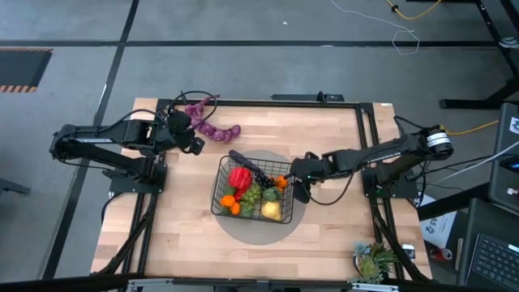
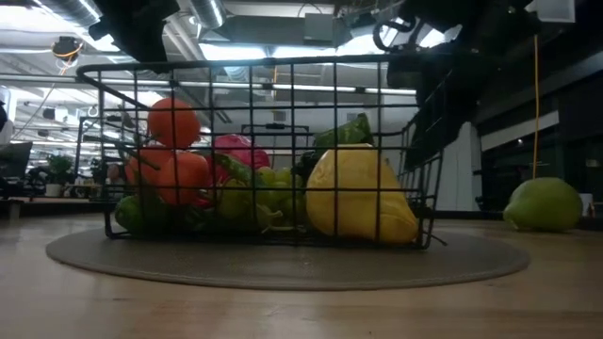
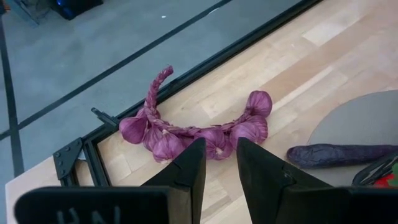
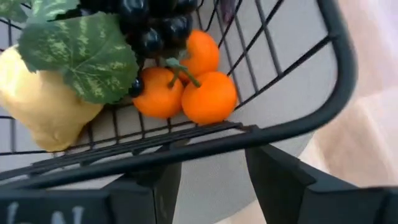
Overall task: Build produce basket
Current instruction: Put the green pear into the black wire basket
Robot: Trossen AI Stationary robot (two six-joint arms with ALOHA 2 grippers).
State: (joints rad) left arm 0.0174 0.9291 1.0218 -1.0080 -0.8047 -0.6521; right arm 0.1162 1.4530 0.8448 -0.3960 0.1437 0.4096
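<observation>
The black wire basket (image 1: 253, 193) stands on a round grey mat (image 1: 296, 223) at mid-table. It holds a red pepper (image 1: 239, 178), oranges (image 4: 186, 81), a lemon (image 2: 358, 193), dark grapes (image 4: 155, 25) and green pieces. A purple garlic string (image 3: 186, 130) lies on the table's far left part. My left gripper (image 3: 220, 163) is open just short of it, fingers pointing at its middle. My right gripper (image 4: 214, 180) is open at the basket's right wall. A green pear (image 2: 544, 204) lies on the table, right of the basket. My right gripper is open at the basket's right side, and the top rim wire (image 4: 249, 134) runs across the gap between its fingers. I cannot tell whether either finger touches the wire.
A dark purple long vegetable (image 3: 339, 154) lies at the basket's far edge, partly inside the basket. A spiky green potted plant (image 1: 373, 261) stands at the near right corner. Bare wood (image 1: 178, 227) shows left of the mat and along the near edge.
</observation>
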